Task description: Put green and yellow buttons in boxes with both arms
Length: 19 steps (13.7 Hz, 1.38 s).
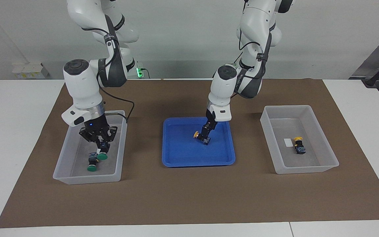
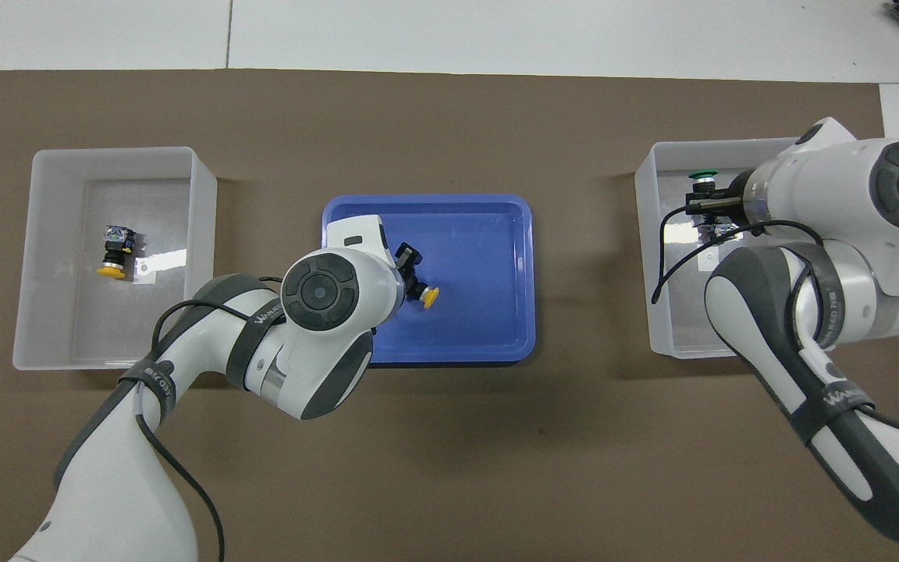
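Note:
My right gripper (image 1: 101,147) is shut on a green button (image 1: 102,155), cap pointing away from me, up above the clear box (image 1: 87,179) at the right arm's end. A second green button (image 1: 92,164) lies on that box's floor below it. Overhead, the held green button (image 2: 701,176) shows ahead of the right gripper (image 2: 705,204), which hides the lying one. My left gripper (image 1: 205,134) is down in the blue tray (image 1: 196,161), open, its fingers on either side of the yellow button (image 1: 200,136) lying there. Another yellow button (image 1: 298,144) lies in the clear box (image 1: 308,171) at the left arm's end.
Both boxes and the tray stand on a brown mat (image 1: 189,197) over the white table. Overhead, the left arm's wrist covers the tray's corner nearest the robots, and the right forearm covers part of its box (image 2: 648,257). A white label (image 1: 288,142) lies in the yellow buttons' box.

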{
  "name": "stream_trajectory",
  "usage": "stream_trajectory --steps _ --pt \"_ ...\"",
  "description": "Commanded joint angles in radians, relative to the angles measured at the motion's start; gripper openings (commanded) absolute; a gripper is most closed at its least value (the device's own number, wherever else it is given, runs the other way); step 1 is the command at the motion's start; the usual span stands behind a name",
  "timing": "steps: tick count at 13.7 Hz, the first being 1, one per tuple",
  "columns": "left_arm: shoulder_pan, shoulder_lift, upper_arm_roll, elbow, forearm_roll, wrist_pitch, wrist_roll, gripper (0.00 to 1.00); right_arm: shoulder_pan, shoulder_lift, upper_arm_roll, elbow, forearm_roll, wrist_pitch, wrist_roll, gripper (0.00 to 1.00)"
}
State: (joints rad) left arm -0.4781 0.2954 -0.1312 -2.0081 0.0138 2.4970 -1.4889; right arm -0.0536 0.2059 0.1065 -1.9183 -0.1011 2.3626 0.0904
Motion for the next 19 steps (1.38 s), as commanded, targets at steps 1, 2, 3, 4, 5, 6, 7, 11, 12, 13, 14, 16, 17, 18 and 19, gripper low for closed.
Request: stream_trajectory --steps 1,2,3,4,5,6,7,11,12,13,14,16,17,18,19 --pt "-0.019 0.005 0.016 -0.021 -0.002 0.043 -0.025 0.75 -0.038 0.042 0.013 -0.01 0.0 0.03 -0.028 0.0" --pt "-0.031 0.014 0.018 -0.027 -0.002 0.055 -0.042 0.75 -0.048 0.059 0.013 -0.011 0.0 0.043 -0.034 0.0" --pt "-0.033 0.019 0.016 -0.037 -0.002 0.087 -0.044 0.75 -0.054 0.075 0.013 -0.011 0.0 0.058 -0.046 0.0" --pt "-0.033 0.021 0.018 -0.052 -0.002 0.118 -0.044 0.75 -0.058 0.09 0.013 -0.011 0.0 0.066 -0.069 0.0" --pt "-0.033 0.022 0.016 -0.063 -0.002 0.137 -0.044 0.75 -0.061 0.104 0.013 -0.011 0.0 0.079 -0.075 0.0" --pt "-0.033 0.033 0.018 -0.07 -0.002 0.149 -0.044 0.75 -0.061 0.121 0.013 -0.01 0.0 0.089 -0.08 0.05" --pt "-0.034 0.036 0.018 -0.077 -0.002 0.163 -0.044 0.75 -0.061 0.13 0.013 -0.011 0.0 0.102 -0.08 0.24" --pt "-0.036 0.036 0.018 -0.095 -0.002 0.184 -0.044 0.65 -0.061 0.132 0.013 0.001 0.001 0.089 -0.072 1.0" --pt "-0.036 0.034 0.018 -0.093 -0.002 0.178 -0.042 0.54 -0.06 0.122 0.013 0.004 0.001 0.084 -0.069 1.0" --pt "-0.036 0.034 0.019 -0.092 -0.002 0.175 -0.04 0.39 -0.057 0.106 0.013 0.007 0.003 0.069 -0.066 1.0" --pt "-0.034 0.036 0.019 -0.087 0.0 0.172 -0.037 0.24 -0.052 0.08 0.013 0.019 0.004 0.031 -0.057 1.0" --pt "-0.031 0.034 0.021 -0.077 0.011 0.149 -0.034 0.03 -0.045 0.017 0.015 0.044 0.006 -0.072 -0.022 1.0" --pt "-0.025 0.036 0.022 -0.058 0.018 0.125 -0.031 0.0 -0.043 -0.005 0.016 0.07 0.008 -0.127 -0.02 1.0" --pt "-0.017 0.036 0.022 -0.026 0.043 0.079 -0.03 0.0 -0.043 -0.022 0.022 0.108 0.009 -0.187 -0.015 1.0" --pt "-0.013 0.036 0.024 0.024 0.067 0.004 -0.025 0.0 -0.043 -0.038 0.03 0.148 0.029 -0.257 -0.003 1.0"
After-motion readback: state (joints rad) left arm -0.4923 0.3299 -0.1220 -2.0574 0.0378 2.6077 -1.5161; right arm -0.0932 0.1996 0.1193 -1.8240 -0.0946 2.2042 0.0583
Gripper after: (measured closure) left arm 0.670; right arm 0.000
